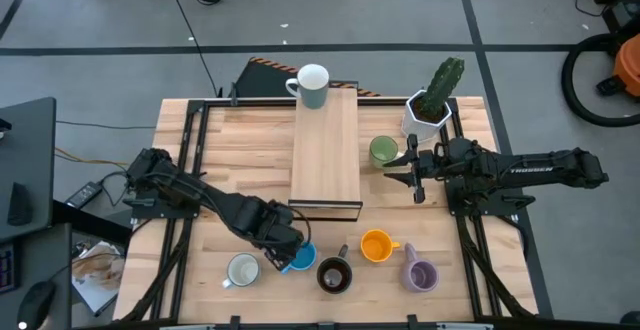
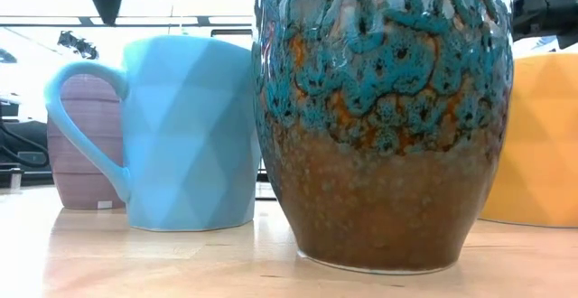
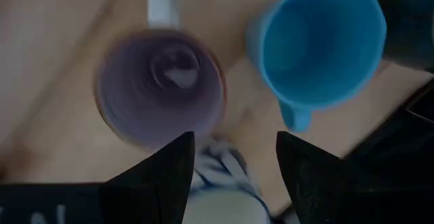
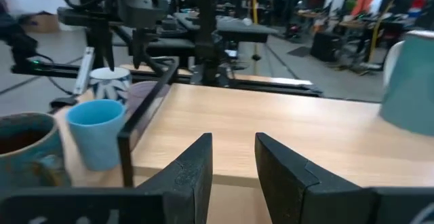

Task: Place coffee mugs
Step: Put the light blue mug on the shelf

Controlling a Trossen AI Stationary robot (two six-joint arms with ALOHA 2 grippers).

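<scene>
Along the table's near edge stand a white mug point(image 1: 243, 270), a blue mug point(image 1: 300, 260), a dark brown mug point(image 1: 333, 275), an orange mug point(image 1: 376, 245) and a lavender mug point(image 1: 420, 275). My left gripper point(image 3: 234, 139) hangs open over this row, pointing down. Below it I see another lavender mug point(image 3: 159, 88), the blue mug point(image 3: 315, 41) and a white, blue-patterned mug point(image 3: 220, 190). A pale mug point(image 1: 313, 85) stands on the far end of a raised wooden board point(image 1: 325, 155). A green mug point(image 1: 383, 150) sits beside my open, level right gripper point(image 1: 412, 178).
A white pot with a green cactus point(image 1: 432, 100) stands at the far right, behind the right gripper. The board has a dark frame edge point(image 1: 325, 208) on its near end. Bare wood lies at the table's far left point(image 1: 240, 135).
</scene>
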